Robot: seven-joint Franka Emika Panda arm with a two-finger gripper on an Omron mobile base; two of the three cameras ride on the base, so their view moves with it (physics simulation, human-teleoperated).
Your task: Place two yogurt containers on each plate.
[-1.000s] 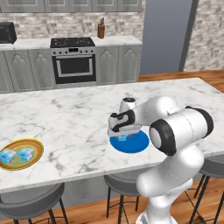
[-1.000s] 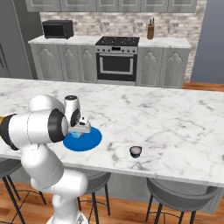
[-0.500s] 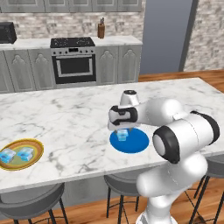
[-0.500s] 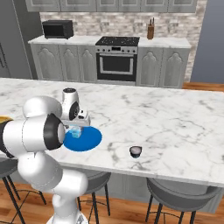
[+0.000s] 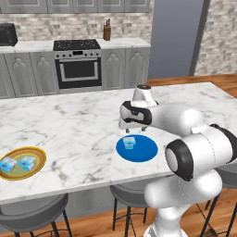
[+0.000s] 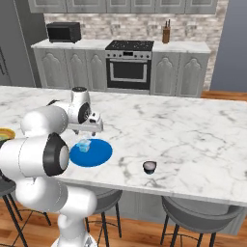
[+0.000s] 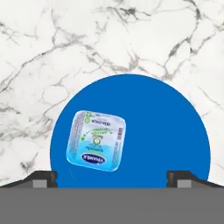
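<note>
We see a small pale-blue yogurt cup [image 7: 96, 145] with a whitish printed square lid, lying left of centre on the round bright blue plate [image 7: 166, 131]. Our gripper [image 7: 112, 177] hovers above, jaws wide apart, empty.

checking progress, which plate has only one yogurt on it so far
The blue plate, under the tool: a single yogurt cup sits on it. The yellow-rimmed plate at the counter's far left already carries two cups.

Count so far: three yogurt containers, one [image 5: 129, 142] on the blue plate [image 5: 143, 152], two [image 5: 8, 164] [image 5: 28, 161] on the yellow plate [image 5: 39, 157]. Two plates, one more yogurt container, small and dark.
</note>
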